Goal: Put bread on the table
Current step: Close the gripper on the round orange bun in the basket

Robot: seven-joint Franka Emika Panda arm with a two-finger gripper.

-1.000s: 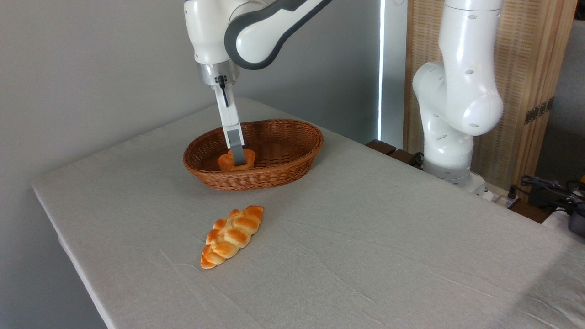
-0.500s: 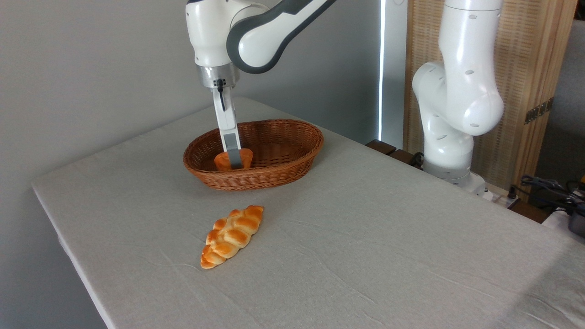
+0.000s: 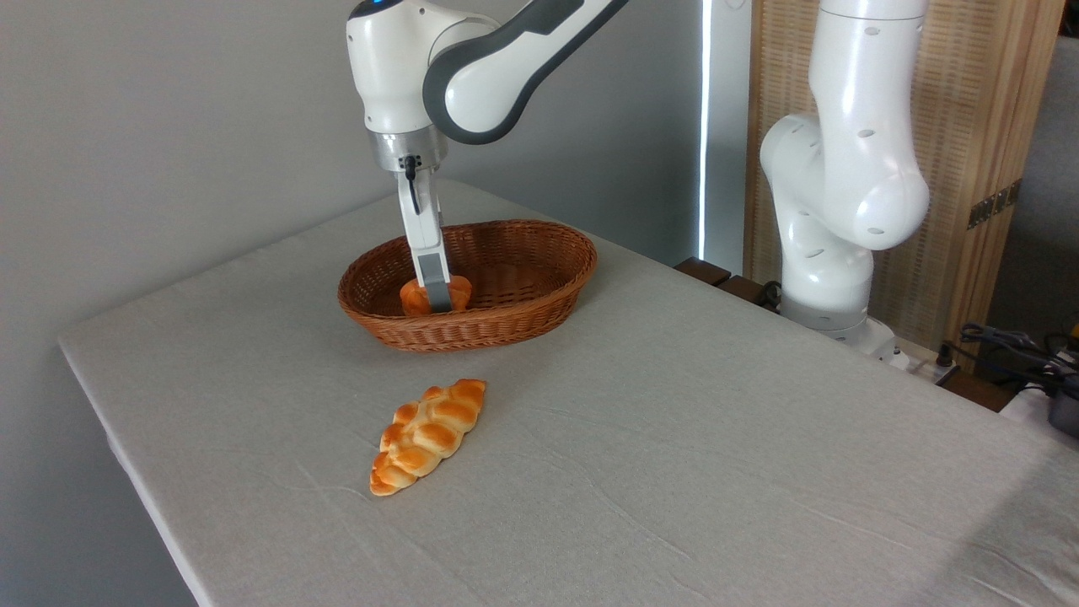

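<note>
Grey-beige table [image 3: 674,438] carrying wicker basket [image 3: 539,291]; braided loaf [image 3: 428,434] lying in front. Gripper [image 3: 436,297] reaching into basket, jaws starting to close around bread [image 3: 413,297], bun sitting inside basket's left half.

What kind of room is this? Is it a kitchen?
Probably not a kitchen: more likely a robot test room. A white robot arm is bolted beside a cloth-covered table, cables lie at the right, and there's no cooking gear.

No readable text, labels, brands, numbers or signs anywhere
</note>
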